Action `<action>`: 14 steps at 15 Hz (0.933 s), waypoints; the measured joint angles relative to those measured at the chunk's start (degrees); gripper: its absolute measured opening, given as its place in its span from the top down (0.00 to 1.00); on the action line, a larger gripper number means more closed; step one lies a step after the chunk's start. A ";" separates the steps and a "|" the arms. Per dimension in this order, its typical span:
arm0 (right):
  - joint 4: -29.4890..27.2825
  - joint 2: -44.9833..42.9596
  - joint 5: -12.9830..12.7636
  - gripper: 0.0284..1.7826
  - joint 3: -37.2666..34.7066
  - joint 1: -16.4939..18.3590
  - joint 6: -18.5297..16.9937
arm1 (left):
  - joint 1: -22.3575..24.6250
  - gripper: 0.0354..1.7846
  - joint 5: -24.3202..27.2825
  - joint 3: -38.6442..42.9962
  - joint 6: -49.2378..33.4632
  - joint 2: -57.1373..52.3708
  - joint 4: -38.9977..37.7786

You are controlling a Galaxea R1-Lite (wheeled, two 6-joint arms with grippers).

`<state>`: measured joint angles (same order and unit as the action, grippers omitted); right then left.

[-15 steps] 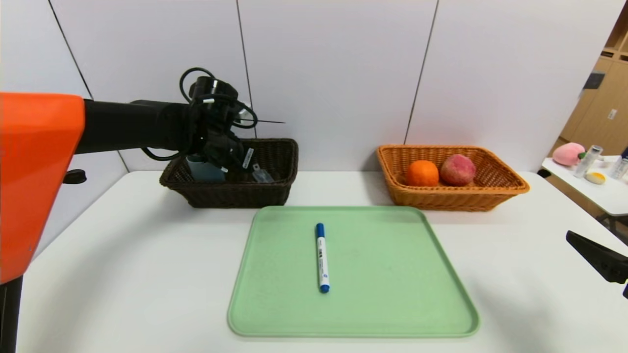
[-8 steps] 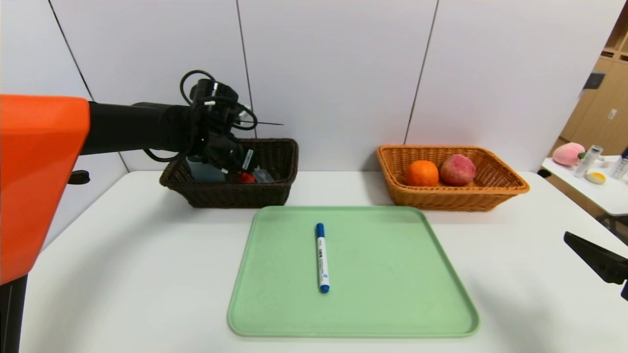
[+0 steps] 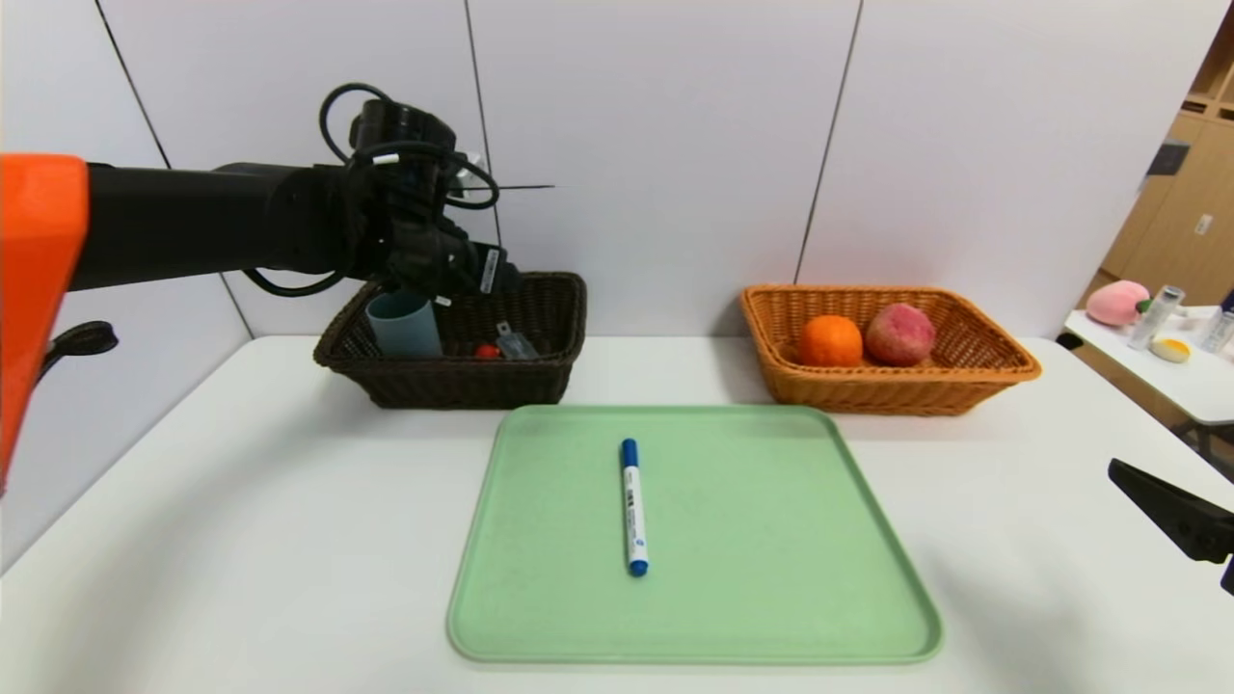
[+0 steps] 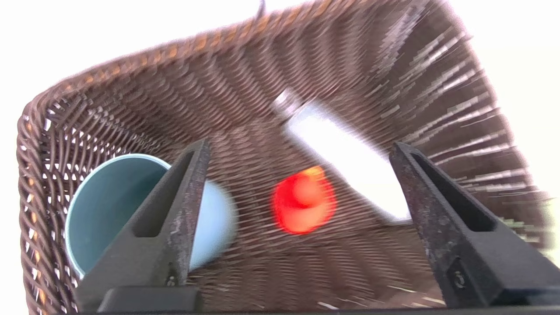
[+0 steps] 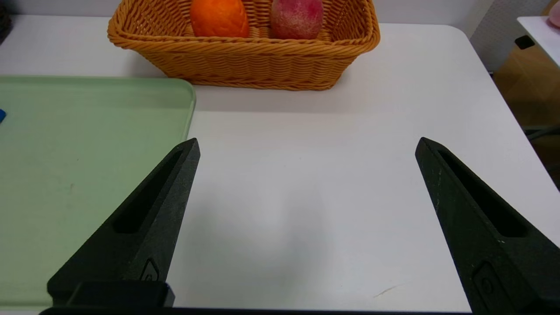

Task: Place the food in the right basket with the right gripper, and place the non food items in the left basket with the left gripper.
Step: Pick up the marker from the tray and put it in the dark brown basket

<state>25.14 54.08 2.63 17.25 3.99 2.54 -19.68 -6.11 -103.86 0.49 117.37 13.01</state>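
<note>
Left end effector (image 3: 453, 280) hangs above the dark left basket (image 3: 540, 386), fingers spread wide, holding nothing. One item left: the blue marker (image 3: 631, 506) lying mid-tray (image 3: 868, 617), pointing near to far. Looks light, stiff, smooth and likely to roll, so pinch across the barrel's middle. Right end effector (image 5: 306, 218) sits wide apart and empty, low over the bench (image 3: 241, 540) at right.

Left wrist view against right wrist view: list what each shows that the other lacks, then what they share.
Left wrist only: the dark basket holding a blue cup, a red item and a white item. Right wrist only: the tan basket with an orange and a reddish fruit, plus the tray. Shared: each arm's own open jaws, nothing held.
</note>
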 joint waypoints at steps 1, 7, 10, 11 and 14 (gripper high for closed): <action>0.02 -0.04 -0.02 0.05 -0.24 0.04 -0.01 | -1.49 0.15 -0.20 2.51 -2.88 -2.07 -2.45; -0.23 -1.46 -0.02 0.05 -0.80 0.04 0.02 | -12.93 0.09 -8.80 36.04 -6.83 -13.37 -33.43; -0.56 -2.46 0.04 0.05 -1.22 0.00 0.18 | -22.02 0.08 -18.09 50.37 -7.12 -14.97 -55.92; -0.63 -2.67 0.01 0.05 -1.33 0.00 0.22 | -24.56 0.07 -20.21 53.61 -7.45 -15.12 -61.12; -0.76 -3.19 0.00 0.05 -1.55 0.00 0.30 | -29.35 0.07 -25.45 58.90 -9.58 -15.09 -65.60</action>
<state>24.38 50.88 2.63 15.70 3.99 2.84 -49.03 -31.56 -44.96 -9.09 102.28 -52.59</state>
